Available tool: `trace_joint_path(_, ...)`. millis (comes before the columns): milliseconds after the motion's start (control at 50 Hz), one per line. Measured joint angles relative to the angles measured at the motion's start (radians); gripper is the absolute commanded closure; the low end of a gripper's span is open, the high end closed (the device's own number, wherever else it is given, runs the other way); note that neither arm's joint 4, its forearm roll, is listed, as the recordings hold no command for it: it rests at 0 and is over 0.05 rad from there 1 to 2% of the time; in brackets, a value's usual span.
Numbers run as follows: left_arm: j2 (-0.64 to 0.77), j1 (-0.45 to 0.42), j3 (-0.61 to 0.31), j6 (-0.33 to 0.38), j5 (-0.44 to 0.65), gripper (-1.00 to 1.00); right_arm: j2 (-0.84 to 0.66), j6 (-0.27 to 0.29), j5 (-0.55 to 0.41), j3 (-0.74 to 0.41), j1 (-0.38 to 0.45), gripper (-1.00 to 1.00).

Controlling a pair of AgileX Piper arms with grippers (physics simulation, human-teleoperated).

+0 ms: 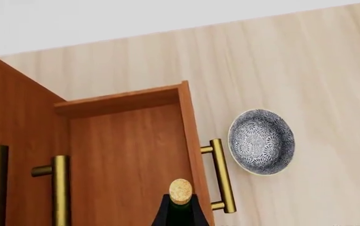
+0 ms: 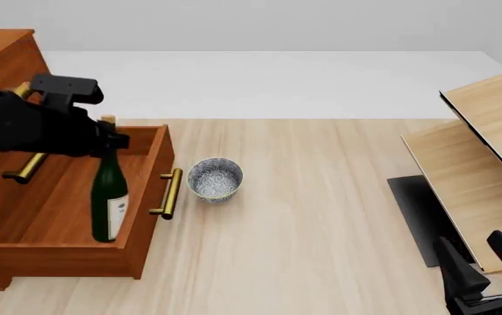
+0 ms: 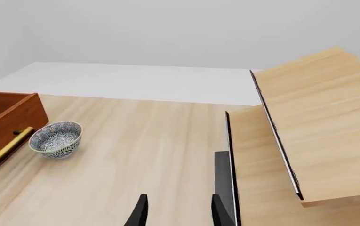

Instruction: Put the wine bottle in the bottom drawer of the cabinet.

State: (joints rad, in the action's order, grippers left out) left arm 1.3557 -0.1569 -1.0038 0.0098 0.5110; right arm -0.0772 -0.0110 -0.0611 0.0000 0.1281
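One bottle, one open drawer: the wine bottle (image 2: pixel 109 197) stands upright inside the bottom drawer (image 2: pixel 62 252), pulled out from the cabinet (image 2: pixel 1 56). The left gripper (image 2: pixel 102 141) sits at its neck; whether the fingers still clamp it, I cannot tell. Placement looks nearly finished; next comes a release and a straight lift clear of the cork. The speckled bowl (image 2: pixel 214 178) sits just beside the drawer handle (image 2: pixel 170 193). The right gripper (image 3: pixel 176 209) idles, fingers apart.
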Motion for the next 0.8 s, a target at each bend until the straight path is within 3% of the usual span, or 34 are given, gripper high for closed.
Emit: trace_joint_path(800,0.069,-0.036,0.029,-0.139,-0.117,1.0,0.002,0.004,-0.004,0.0,-0.002,-1.0)
